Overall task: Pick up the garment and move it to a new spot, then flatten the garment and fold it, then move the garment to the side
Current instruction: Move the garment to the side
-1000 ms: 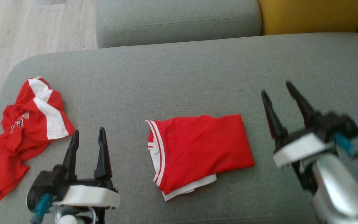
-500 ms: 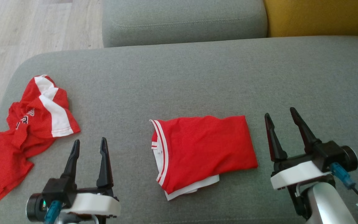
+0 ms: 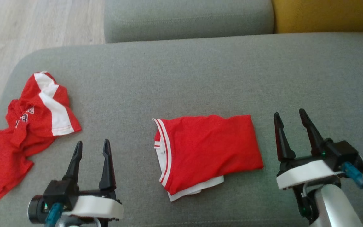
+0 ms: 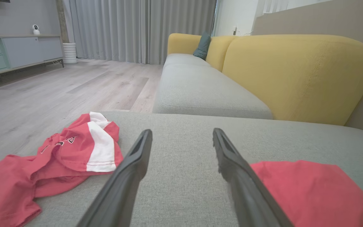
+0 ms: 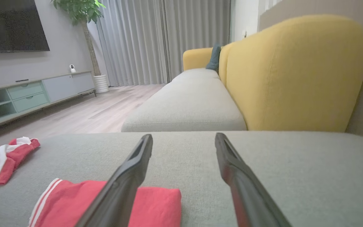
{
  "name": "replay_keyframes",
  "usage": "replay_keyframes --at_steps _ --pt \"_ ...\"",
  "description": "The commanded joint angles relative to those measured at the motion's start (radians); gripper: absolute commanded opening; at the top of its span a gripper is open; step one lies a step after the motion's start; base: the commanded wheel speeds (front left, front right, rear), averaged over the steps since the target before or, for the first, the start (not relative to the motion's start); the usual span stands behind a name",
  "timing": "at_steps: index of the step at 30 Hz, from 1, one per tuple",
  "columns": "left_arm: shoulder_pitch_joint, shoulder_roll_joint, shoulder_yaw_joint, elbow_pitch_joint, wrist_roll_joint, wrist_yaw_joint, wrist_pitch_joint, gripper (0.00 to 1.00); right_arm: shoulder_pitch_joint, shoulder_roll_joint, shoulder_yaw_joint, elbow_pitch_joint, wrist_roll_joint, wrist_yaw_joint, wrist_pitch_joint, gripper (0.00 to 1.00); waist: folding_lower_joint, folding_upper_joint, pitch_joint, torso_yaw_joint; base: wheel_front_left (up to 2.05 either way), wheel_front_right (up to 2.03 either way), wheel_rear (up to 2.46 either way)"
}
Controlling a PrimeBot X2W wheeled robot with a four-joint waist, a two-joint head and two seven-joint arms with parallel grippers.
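Now the left gripper [image 3: 92,142] and right gripper [image 3: 289,112] are hovering empty, jaws spread wide, flanking the folded garment [image 3: 206,154] that is lying mid-cushion [image 3: 181,82], probably readying to shift it aside, well apart from the crumpled shirt [image 3: 27,126].

Head looks down, wrist views skim low; all share folded garment [image 3: 210,148].
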State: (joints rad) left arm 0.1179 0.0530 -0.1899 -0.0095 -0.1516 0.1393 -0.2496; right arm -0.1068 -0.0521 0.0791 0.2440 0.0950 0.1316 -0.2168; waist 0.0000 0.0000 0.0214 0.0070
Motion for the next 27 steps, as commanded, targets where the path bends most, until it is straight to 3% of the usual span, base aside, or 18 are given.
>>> replay_keyframes --at_steps 1,9,22,23,24,27 --pt "-0.047 -0.003 0.024 -0.033 -0.004 -0.006 -0.012 1.0 -0.018 0.002 0.023 -0.033 0.018 -0.001 0.002 1.0 0.0 0.0 0.012 0.003 0.0 0.0 0.0" --pt "-0.086 -0.003 0.023 -0.019 -0.01 -0.023 -0.012 1.0 -0.035 0.002 0.08 0.079 0.229 -0.001 0.139 1.0 0.0 0.0 0.075 0.027 0.0 0.0 0.0" --pt "-0.134 -0.003 0.018 -0.001 -0.001 -0.042 -0.012 1.0 -0.144 0.002 0.134 0.326 0.333 -0.001 0.188 1.0 0.0 0.0 0.133 0.057 0.0 0.0 0.0" --pt "-0.135 -0.003 0.015 -0.001 0.0 -0.042 -0.012 1.0 -0.151 0.002 0.144 0.339 0.336 -0.001 0.192 0.89 0.0 0.0 0.134 0.059 0.0 0.0 0.0" --pt "-0.136 -0.003 0.013 0.0 0.0 -0.042 -0.012 1.0 -0.159 0.002 0.151 0.349 0.332 -0.001 0.191 0.0 0.0 0.0 0.135 0.059 0.0 0.0 0.0" --pt "-0.138 -0.003 0.011 0.0 0.0 -0.042 -0.012 1.0 -0.184 0.002 0.16 0.367 0.296 -0.001 0.17 0.0 0.0 0.0 0.138 0.057 0.0 0.0 0.0"
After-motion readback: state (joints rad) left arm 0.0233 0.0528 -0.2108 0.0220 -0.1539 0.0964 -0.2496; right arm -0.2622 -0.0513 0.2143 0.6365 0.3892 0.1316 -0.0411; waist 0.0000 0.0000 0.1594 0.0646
